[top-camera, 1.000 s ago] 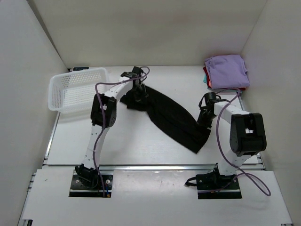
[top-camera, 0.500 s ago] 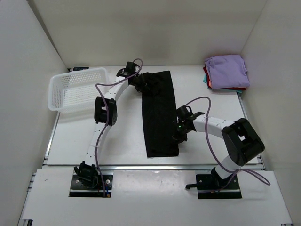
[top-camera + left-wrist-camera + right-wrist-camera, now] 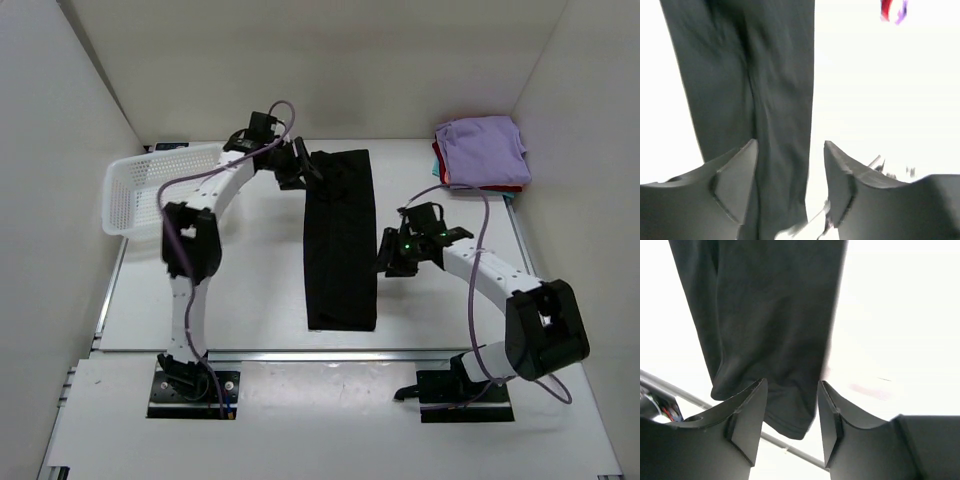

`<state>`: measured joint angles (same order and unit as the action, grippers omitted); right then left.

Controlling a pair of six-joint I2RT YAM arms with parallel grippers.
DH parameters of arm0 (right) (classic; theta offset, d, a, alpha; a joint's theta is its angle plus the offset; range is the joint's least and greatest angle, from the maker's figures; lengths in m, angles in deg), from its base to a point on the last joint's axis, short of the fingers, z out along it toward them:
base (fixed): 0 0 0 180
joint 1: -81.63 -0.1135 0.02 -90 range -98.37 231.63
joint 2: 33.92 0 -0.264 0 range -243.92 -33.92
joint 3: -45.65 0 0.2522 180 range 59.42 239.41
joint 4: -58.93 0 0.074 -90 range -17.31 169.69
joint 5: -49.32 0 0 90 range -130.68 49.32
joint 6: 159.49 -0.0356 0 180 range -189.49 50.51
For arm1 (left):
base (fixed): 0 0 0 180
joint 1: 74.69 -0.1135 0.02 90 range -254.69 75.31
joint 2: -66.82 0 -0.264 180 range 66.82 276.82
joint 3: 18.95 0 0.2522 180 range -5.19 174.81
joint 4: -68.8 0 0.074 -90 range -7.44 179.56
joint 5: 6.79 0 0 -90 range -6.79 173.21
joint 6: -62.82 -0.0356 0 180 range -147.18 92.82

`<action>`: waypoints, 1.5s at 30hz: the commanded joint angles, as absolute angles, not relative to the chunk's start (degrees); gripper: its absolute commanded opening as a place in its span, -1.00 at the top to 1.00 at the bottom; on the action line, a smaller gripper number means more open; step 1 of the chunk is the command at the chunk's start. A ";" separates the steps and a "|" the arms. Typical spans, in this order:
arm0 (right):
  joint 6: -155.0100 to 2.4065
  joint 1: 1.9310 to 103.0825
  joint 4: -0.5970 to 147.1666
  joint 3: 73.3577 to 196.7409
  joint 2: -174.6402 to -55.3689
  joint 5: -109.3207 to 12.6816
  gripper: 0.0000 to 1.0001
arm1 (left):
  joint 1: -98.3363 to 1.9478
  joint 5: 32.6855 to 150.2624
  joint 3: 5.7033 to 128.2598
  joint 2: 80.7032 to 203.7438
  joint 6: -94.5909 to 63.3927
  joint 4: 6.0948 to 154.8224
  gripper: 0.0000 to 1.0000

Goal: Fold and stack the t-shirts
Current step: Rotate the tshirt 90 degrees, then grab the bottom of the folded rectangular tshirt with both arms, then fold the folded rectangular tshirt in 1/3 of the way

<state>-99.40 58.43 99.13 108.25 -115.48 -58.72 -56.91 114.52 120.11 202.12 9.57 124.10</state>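
- A white plastic mesh basket (image 3: 135, 200) sits upright at the far left corner of the surface (image 3: 250, 290), its long sides slightly askew to the edge and its left rim close to the left wall (image 3: 50, 200).
- A small dark object (image 3: 170, 146) lies just behind the basket's far rim, by the back wall (image 3: 330, 70); it is too small to identify.
- The surface is white and matte.
- Plain off-white walls close it in at the back, left and right (image 3: 590, 150).
- A metal rail (image 3: 330, 354) runs along the near edge, with a white ledge (image 3: 330, 415) in front of it.
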 commanded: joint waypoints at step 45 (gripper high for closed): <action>-94.99 57.99 109.32 97.70 -108.00 -78.47 1.00 | -40.85 107.73 36.00 145.47 25.47 105.50 1.00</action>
<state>-100.12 55.77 103.26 90.81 -107.02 -77.37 -37.90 106.15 29.99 145.47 27.76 101.81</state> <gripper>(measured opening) 0.016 0.029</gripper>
